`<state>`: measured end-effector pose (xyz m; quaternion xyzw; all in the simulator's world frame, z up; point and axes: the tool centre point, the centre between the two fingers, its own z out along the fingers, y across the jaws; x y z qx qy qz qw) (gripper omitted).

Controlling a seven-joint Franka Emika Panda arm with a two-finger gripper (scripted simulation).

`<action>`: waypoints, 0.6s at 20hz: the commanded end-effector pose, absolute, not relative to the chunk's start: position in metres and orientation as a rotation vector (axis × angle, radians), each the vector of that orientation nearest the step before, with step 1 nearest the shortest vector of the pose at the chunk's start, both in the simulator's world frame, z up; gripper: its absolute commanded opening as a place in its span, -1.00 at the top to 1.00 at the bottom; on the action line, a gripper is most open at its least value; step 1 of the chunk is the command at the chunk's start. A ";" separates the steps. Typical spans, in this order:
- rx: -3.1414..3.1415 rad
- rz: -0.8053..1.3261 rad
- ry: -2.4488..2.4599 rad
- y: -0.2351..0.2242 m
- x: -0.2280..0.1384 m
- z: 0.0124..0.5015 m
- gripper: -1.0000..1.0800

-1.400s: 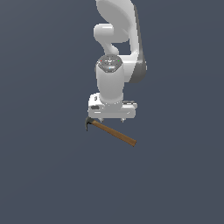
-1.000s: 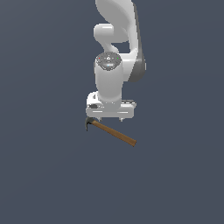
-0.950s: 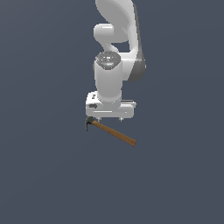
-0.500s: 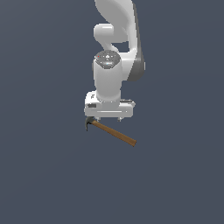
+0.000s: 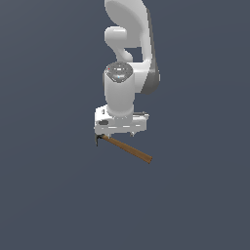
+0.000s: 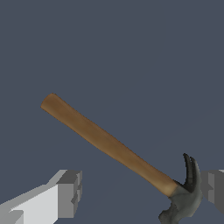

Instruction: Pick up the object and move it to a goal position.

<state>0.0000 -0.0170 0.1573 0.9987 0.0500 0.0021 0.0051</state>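
Our gripper (image 6: 140, 190) stands wide open with nothing held: in the wrist view one grey fingertip (image 6: 70, 192) shows on one side and the other finger's pad is partly hidden behind the hammer's head, with clear floor between them. We judge the jaws are spread this far so they can come down on either side of the tool rather than onto it.

The claw hammer (image 6: 118, 155) lies flat on the plain dark grey floor (image 6: 131, 52), directly beneath the hand. In the exterior view the white hand (image 5: 120, 123) hangs just above the hammer (image 5: 124, 148), whose dark head (image 5: 99, 138) sits under the hand's edge toward the exterior view's left, while the brown wooden handle (image 5: 131, 150) runs out slantwise toward the exterior view's right and nearer the camera. In the wrist view the head (image 6: 183, 197) lies just beside one finger, and only the stretch of handle next to the head crosses the gap.

We read this placing as deliberate: a grip close to the heavy head should keep the hammer from tipping once lifted. Whether the fingers straddle the handle squarely we cannot tell, since the head lies so near one pad. No goal marker shows in either view, so we cannot say where the hammer must go.
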 end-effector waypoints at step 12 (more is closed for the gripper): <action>3.053 -0.004 0.681 -0.025 -0.004 0.118 -0.92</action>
